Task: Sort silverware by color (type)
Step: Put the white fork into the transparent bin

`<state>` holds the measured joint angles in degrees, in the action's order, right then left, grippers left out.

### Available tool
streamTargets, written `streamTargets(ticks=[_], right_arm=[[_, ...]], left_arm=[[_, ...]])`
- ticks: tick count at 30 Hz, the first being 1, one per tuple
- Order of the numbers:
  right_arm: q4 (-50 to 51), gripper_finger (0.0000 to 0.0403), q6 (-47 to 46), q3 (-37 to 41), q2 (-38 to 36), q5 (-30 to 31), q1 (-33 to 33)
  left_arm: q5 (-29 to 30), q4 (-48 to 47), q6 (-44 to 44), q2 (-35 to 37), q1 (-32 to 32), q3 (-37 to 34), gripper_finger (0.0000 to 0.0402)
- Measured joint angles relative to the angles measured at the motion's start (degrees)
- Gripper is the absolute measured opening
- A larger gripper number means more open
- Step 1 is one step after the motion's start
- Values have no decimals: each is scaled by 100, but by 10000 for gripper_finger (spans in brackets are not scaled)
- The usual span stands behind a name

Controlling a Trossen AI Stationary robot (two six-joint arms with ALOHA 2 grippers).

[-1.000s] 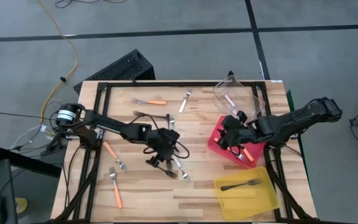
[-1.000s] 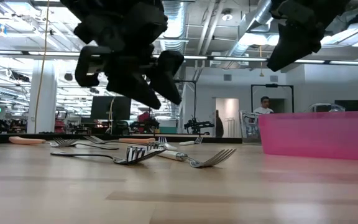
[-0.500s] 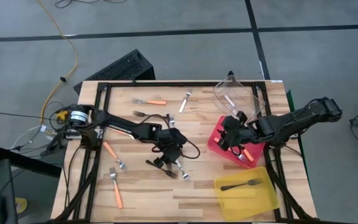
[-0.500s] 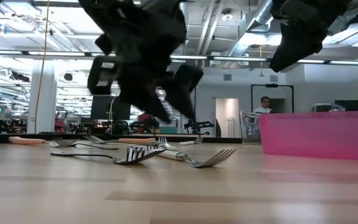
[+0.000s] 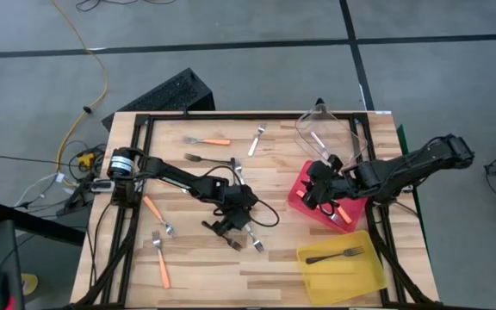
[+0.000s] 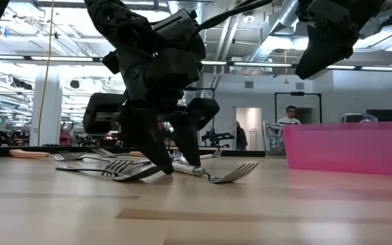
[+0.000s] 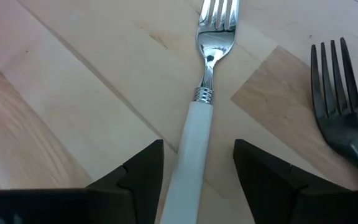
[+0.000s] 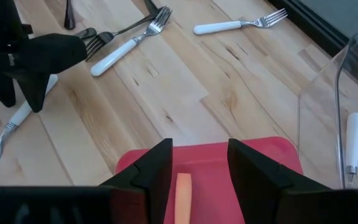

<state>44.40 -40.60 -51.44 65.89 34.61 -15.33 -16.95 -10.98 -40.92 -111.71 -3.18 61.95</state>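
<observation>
- Left wrist view: the left gripper (image 7: 197, 165) is down at the table (image 7: 73, 93) with its fingers (image 7: 132, 174) spread either side of a white-handled fork (image 7: 194, 140); no pad touches the handle yet, so nothing is pinched; the metal head points straight ahead of the jaws.
- Just beside that fork, off one finger, lies a black fork (image 7: 340, 106), apart from it; near enough to be nudged when the jaws close.
- Handling, as a judgement: the fork looks light, stiff and slim; the smooth handle and polished head may be slippery; the handle behind the metal collar, already between the fingers, is the best hold; lying flat, it leaves little to grip under.
- High view: the right gripper (image 5: 324, 195) hangs over the red bin (image 5: 302, 196), fingers parted and empty, an orange-handled fork (image 8: 183, 196) in the bin below it.
</observation>
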Motion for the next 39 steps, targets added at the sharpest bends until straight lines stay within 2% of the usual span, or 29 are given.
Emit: streamTargets(ticks=[6,14,27,32,34,39], right_arm=[[-3,178,0,0,0,0,-1],[-4,178,2,0,0,2,0],[-104,178,-142,0,0,8,0],[-383,178,-145,0,0,93,-2],[-441,178,-149,0,0,167,-2],[-493,178,-155,0,0,470,-2]], left_arm=[[26,-109,120,-123,10,-2,133],[6,-180,302,-137,110,-4,29],[270,55,1368,46,155,-30,29],[1171,-107,1604,493,226,-69,29],[1557,-78,1683,720,259,-54,11],[1685,-50,2140,1177,432,-56,4]])
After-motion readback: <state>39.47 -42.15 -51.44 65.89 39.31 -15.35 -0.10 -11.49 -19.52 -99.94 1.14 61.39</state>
